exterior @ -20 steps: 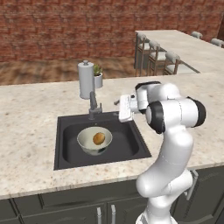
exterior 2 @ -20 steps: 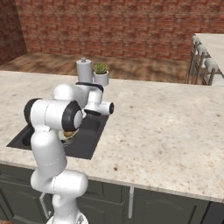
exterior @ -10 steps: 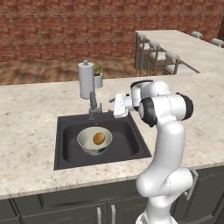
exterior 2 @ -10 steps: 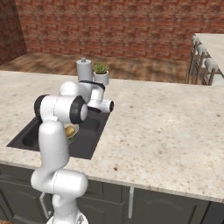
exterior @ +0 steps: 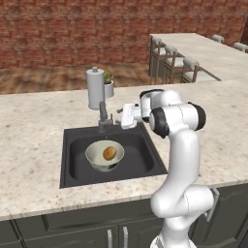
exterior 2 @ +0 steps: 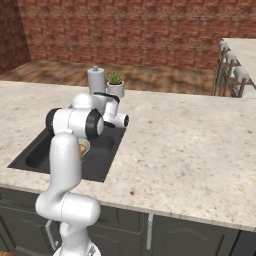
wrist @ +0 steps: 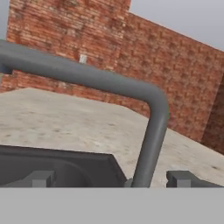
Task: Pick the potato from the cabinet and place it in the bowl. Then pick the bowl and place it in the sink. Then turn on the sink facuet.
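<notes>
Your gripper [exterior: 123,116] sits wide open right at the sink facuet [exterior: 103,117], whose grey pipe [wrist: 151,131] crosses close in front of the fingertips [wrist: 41,178] in the hand view, so straight ahead is blocked. Just past the tap stand the paper-towel holder [exterior: 95,88] and a small potted plant [exterior: 108,84]. Below the hand, the sink [exterior: 140,160] is open, but the bowl [exterior: 104,156] takes the middle of the basin. Behind and beside you the counter [exterior 2: 190,145] is bare.

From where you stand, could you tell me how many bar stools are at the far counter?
5 grey-backed bar stools at the far pale counter: three along the near side, two at the far right. More may be hidden.
</notes>
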